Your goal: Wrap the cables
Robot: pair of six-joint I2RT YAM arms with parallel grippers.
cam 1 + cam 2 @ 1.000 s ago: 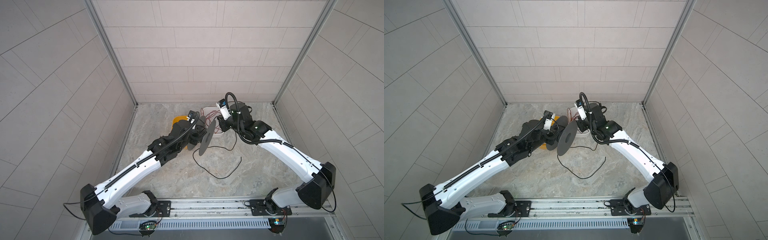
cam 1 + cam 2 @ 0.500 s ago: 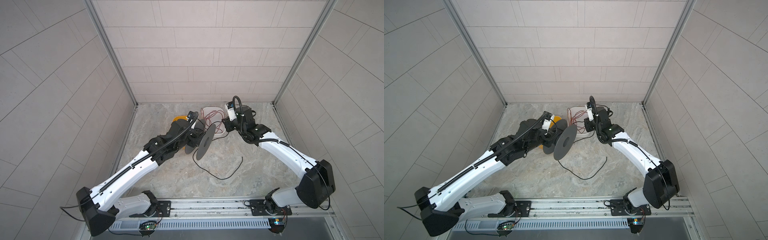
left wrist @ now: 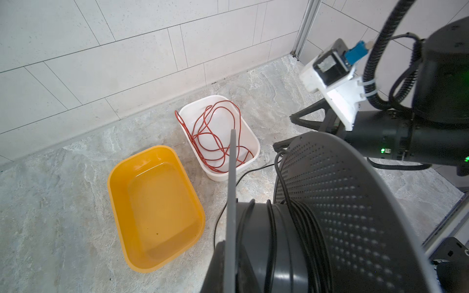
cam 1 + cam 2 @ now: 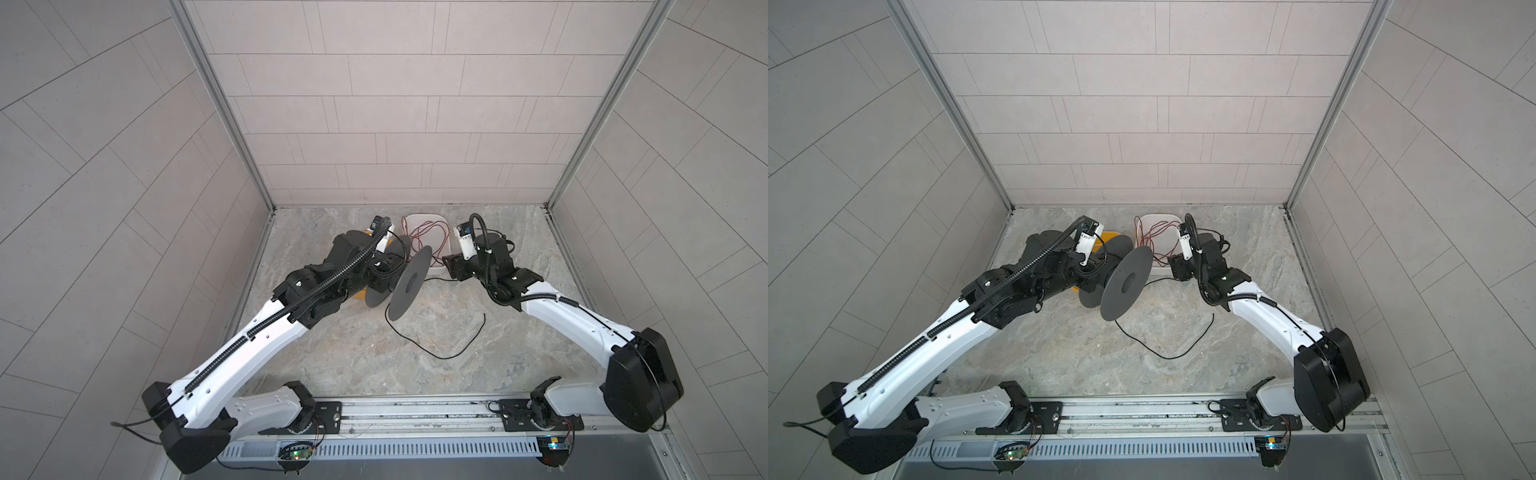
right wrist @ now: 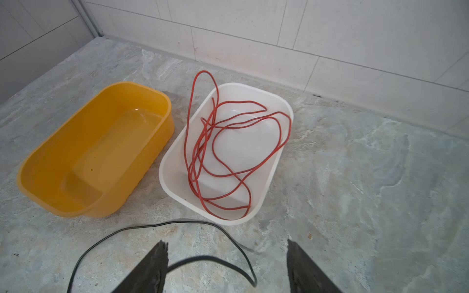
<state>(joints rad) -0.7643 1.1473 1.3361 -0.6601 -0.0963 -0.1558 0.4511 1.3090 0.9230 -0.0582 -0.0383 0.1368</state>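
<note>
- Where the marbled worktop [image 4: 332, 374] lies nearest the arm bases, we find only the slack of the black cable [image 4: 440, 357]. It sweeps across the surface in one open curve, seen in both top views [image 4: 1167, 357].
- Past that curve, we note the cable rising to the dark grey spool [image 4: 409, 282], which stands tilted at the tip of the left arm. The left wrist view shows several turns already wound on the hub, between a solid flange and a perforated one [image 3: 342, 203].
- We record the left gripper [image 4: 384, 276] as closed on the spool. Its fingertips show on either side of the near flange's edge in the left wrist view.
- Across from the spool, the right gripper [image 5: 225, 242] sits low over the worktop, just in front of the white tub [image 5: 253, 87]. Its fingers stand apart and hold nothing.
- One strand of the cable [image 5: 175, 222] runs from the spool side and passes under the gap between those fingers. It touches neither finger, as far as we can tell.
- Farther back, the yellow tub [image 5: 152, 152] and the white tub stand side by side, close but apart, near the tiled back wall.
- We find the red wire [image 5: 196, 162] loosely coiled in the white tub, with one loop hanging over the rim on the yellow tub's side.
</note>
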